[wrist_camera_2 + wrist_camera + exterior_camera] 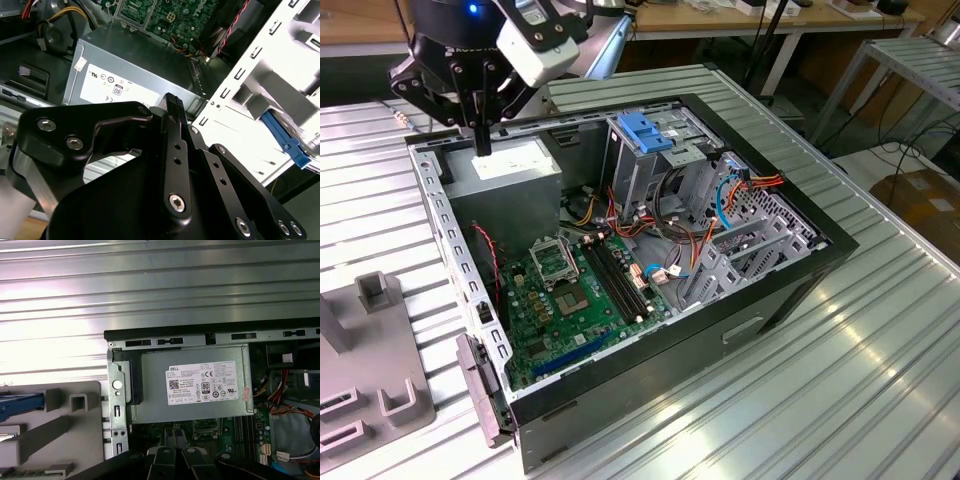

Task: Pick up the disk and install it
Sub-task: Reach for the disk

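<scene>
Above the grey power supply [510,180] in a corner of the open computer case [800,265] on the ribbed metal desk [840,400]: the gripper [480,145], fingers [170,437] pressed together and holding nothing, tips over the white label; touching it or just clear, impossible to tell. Outside the case, on the grey holder [75,430] just beside its wall: the disk [22,404], seen by its blue rail in the first wrist view, well apart from the fingers. Inside the case, a broad blue latch [645,130] atop the drive cage, near the green motherboard [580,290].
</scene>
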Robot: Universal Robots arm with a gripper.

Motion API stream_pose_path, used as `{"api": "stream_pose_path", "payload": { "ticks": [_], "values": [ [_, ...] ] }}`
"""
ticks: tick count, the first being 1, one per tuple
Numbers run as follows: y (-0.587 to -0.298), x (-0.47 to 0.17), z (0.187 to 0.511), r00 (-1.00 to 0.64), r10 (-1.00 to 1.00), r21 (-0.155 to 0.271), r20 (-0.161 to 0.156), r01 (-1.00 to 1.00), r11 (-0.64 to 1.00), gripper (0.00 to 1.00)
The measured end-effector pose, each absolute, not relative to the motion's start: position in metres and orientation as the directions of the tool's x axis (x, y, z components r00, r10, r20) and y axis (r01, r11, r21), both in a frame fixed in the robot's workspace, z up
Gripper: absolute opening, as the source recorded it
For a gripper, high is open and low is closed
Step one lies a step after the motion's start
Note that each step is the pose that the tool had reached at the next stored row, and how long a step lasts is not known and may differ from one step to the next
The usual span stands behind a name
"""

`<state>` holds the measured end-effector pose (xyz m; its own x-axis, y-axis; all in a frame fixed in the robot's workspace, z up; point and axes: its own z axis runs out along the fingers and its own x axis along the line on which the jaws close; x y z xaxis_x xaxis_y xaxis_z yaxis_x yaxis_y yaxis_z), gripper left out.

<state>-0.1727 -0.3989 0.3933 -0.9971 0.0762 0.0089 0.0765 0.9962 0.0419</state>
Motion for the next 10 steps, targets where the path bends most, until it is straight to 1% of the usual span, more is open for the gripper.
{"api": "stream_pose_path", "payload": {
  "ticks": [3,10],
  "values": [
    [-0.399,-0.173,0.393,-0.997,0.076,0.041,0.022,0.077,0.996,0.1],
    [-0.399,-0.184,0.393,-0.997,0.076,0.04,0.026,0.077,0.996,0.1]
  ]
}}
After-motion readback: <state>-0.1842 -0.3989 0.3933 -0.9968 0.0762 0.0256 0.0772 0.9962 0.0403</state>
